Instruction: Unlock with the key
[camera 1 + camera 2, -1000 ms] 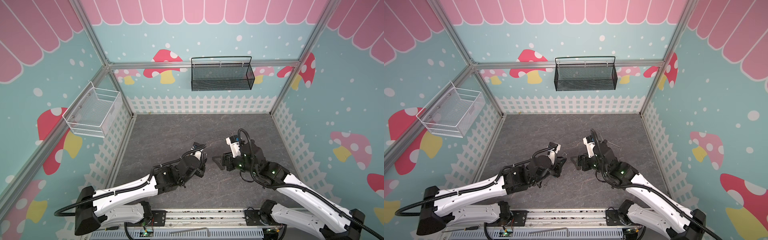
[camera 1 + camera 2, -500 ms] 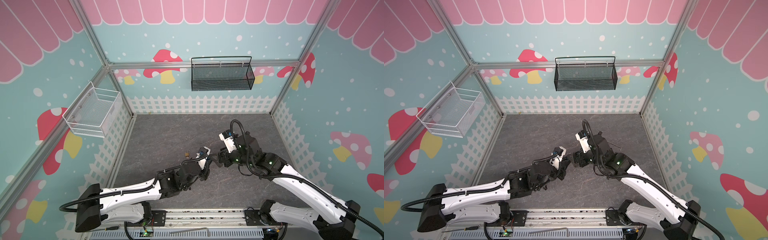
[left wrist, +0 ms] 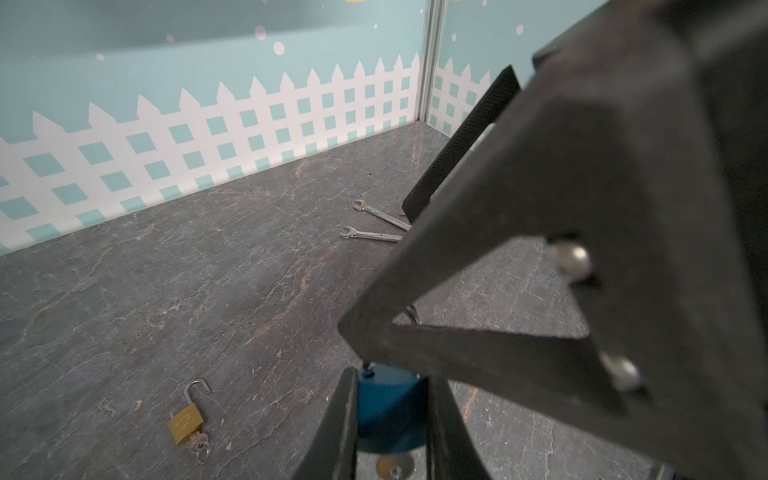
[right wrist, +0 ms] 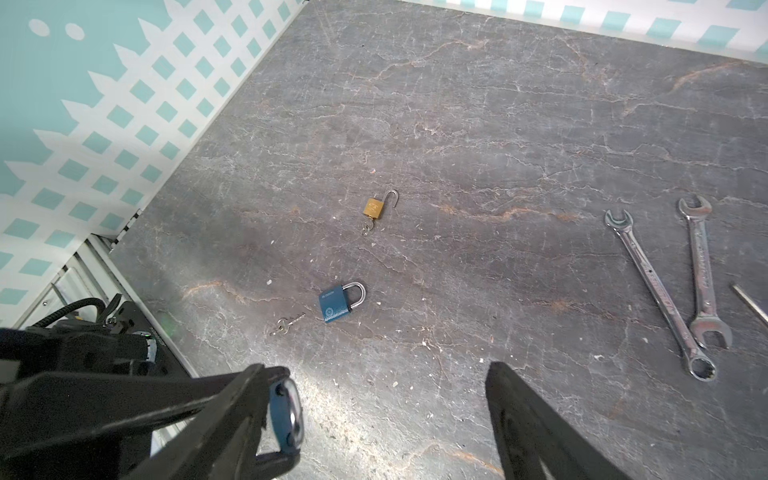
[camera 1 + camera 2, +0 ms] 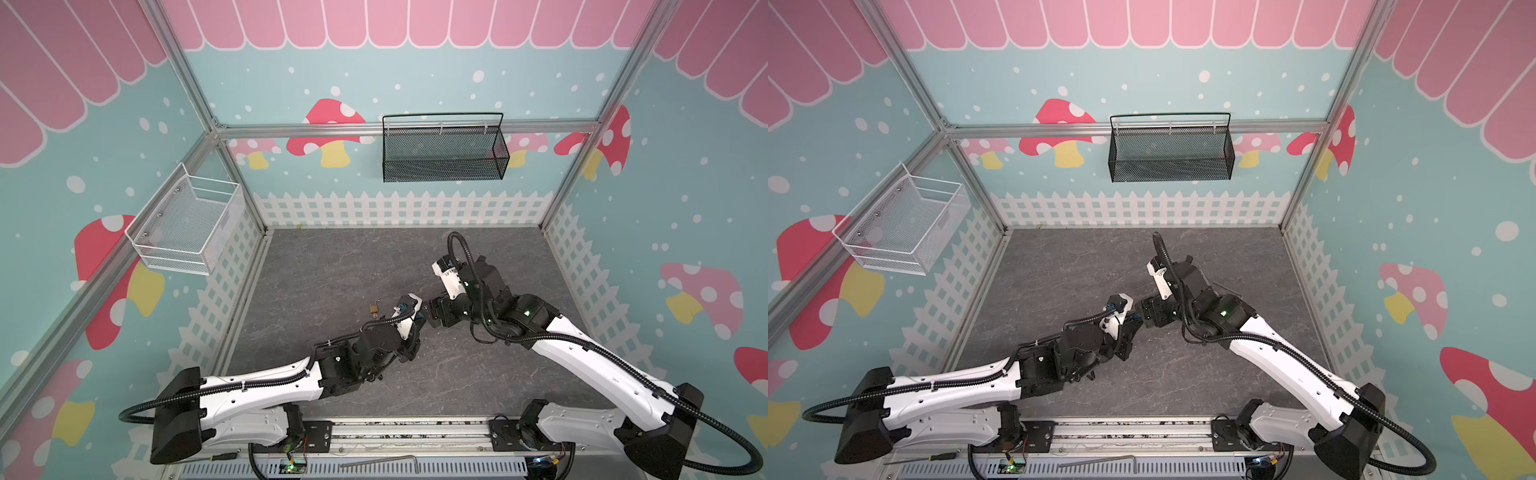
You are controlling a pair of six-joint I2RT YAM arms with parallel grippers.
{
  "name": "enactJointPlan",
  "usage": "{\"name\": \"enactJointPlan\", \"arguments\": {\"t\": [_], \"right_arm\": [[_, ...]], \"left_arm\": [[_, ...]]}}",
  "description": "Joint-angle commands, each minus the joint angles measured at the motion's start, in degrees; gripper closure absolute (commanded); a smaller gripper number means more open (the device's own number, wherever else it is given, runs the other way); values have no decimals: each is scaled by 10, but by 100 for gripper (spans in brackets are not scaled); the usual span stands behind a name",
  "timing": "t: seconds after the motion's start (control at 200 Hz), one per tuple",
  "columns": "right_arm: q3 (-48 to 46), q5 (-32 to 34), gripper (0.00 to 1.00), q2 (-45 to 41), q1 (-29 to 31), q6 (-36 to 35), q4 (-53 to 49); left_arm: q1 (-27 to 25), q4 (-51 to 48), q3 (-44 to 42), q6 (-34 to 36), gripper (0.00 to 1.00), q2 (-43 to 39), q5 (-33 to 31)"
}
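Here, the left gripper is nearly closed on a small blue padlock with a steel shackle, held above the grey marbled desk near the middle of its front edge. The right gripper hangs just beside it, jaws wide and empty. A silver key lies on the desk beside a second blue padlock; a brass padlock beyond lies open. Probably the right gripper takes hold next: centre the lock's free end between its fingers before closing, keeping the keyway clear.
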Motion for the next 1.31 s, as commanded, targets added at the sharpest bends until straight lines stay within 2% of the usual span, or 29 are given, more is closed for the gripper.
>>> {"name": "enactJointPlan", "arguments": {"t": [0.0, 0.54, 0.931, 1.301], "right_arm": [[24, 28, 15, 9, -2, -16, -29], [64, 47, 13, 43, -8, -38, -86], [62, -26, 12, 42, -36, -73, -100], [34, -74, 13, 1, -48, -69, -97]], "left_arm": [[-4, 23, -11, 16, 100, -5, -7], [-5, 20, -19, 29, 100, -22, -13], [-5, 26, -29, 37, 100, -31, -21], [-5, 36, -39, 27, 100, -41, -44]]}}
